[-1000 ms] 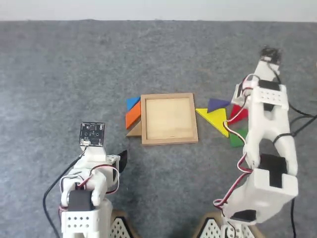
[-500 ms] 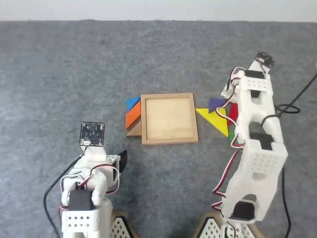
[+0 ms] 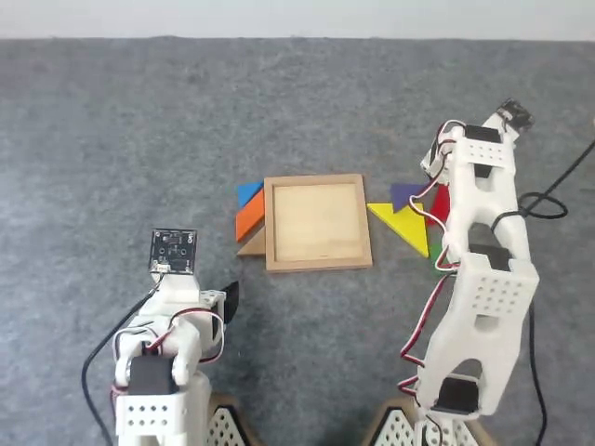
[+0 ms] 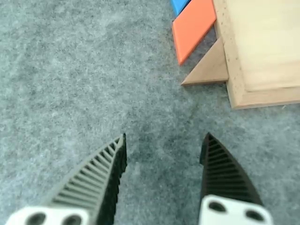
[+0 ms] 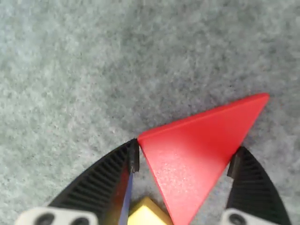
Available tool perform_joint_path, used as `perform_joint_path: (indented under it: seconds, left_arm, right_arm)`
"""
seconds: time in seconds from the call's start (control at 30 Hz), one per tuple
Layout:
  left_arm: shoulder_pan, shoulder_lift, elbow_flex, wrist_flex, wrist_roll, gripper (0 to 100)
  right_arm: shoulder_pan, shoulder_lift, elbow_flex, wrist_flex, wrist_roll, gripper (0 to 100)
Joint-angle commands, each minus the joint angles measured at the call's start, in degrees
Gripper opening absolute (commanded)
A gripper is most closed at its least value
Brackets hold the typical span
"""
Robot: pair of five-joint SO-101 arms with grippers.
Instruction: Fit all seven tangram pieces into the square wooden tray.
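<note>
Tray: the square wooden tray (image 3: 316, 178) is lying at the middle of the tabletop (image 3: 139, 121) with nothing in it, so no piece is placed yet.
Right claw: the right claw (image 5: 186, 147) is open around the red triangle (image 5: 201, 136), one finger beside each of two sides. This placing of the fingers is probably meant to keep the piece from rotating during the carry.
Red triangle: it is resting on the tabletop between the tray and the right edge.
Right group: the yellow triangle (image 3: 405, 226) and purple piece (image 3: 407, 194) are lying beside the tray's right side, within that arm's reach.
Left group: the blue piece (image 3: 247, 192), orange piece (image 3: 249, 219) and wood-coloured triangle (image 3: 253, 245) are sitting against the tray's left side.
Left claw: the left claw (image 4: 164, 138) is hanging open over bare tabletop near the wood-coloured triangle, gripping nothing and apparently waiting for its turn.
</note>
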Motion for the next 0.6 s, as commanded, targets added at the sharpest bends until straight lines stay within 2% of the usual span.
perform_joint_path:
  seconds: [0.0,0.2,0.4,0.57]
  left_arm:
    - [0.0,-0.6,-0.4,0.4,-0.4,24]
    - [0.0,-0.6,-0.4,0.4,-0.4,24]
    - [0.0,-0.6,-0.4,0.4,-0.4,24]
    - [0.0,-0.6,-0.4,0.4,-0.4,24]
  right_arm:
    - [0.6,0.2,-3.0,-0.3,-0.6,29.6]
    - [1.0,2.5,-5.3,0.2,-0.5,28.0]
    - [2.6,2.3,-5.4,1.4,-0.4,11.3]
    - [2.8,2.3,-7.0,6.1,-0.5,10.6]
